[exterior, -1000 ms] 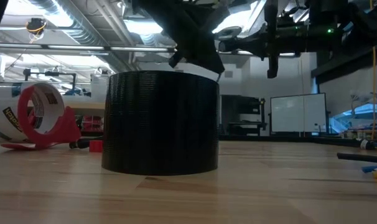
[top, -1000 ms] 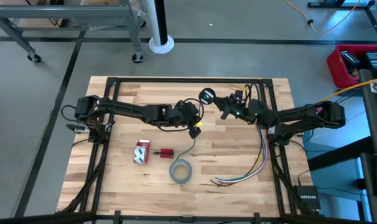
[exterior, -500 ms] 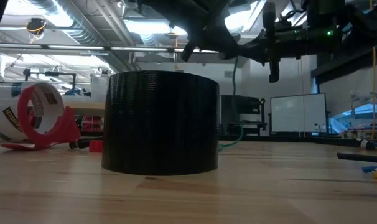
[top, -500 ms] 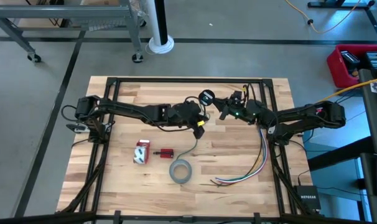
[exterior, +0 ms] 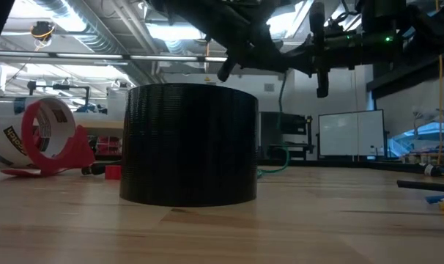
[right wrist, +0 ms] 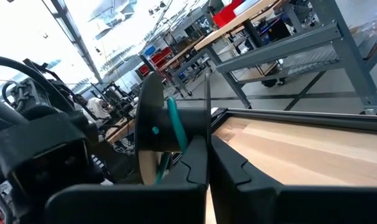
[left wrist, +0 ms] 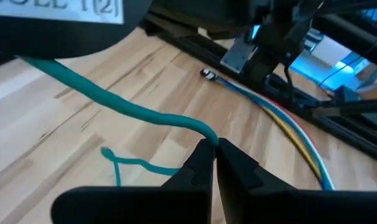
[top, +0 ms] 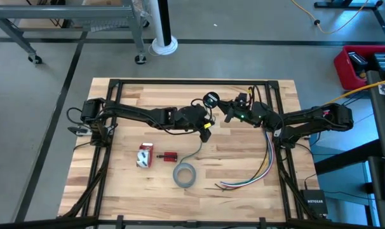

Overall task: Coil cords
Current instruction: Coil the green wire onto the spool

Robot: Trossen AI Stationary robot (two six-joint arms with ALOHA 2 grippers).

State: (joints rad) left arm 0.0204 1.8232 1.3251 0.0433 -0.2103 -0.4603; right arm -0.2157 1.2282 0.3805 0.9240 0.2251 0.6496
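Note:
A thin cord, teal in the wrist views, runs from a small round dark spool down to the table, where its loose end lies near the grey tape roll. My left gripper reaches in from the table's left and is shut on the cord just below the spool. My right gripper comes from the right and is shut on the spool, holding it above the table's middle far part. In the low view the cord hangs behind the tape roll. My left gripper pinches a single strand of the cord between its two fingertips, slanting down from the table's left. From the pinch the cord climbs fairly straight to the spool; a slack part lies on the wood below. My right gripper pinches a thin dark edge-on plate of the spool between its two fingers, coming level from the table's right. The spool is lifted clear of the table, with turns of cord wound beside the plate.
A bunch of multicoloured wires lies along the right side of the table. A red-and-white tape dispenser and a small red piece sit left of the tape roll. A black frame rail borders the tabletop.
My left gripper has turned at the wrist and tipped upward while edging toward the spool, still shut on the cord. The cord below it has swung into the low view, where it now hangs to the right of the tape roll.

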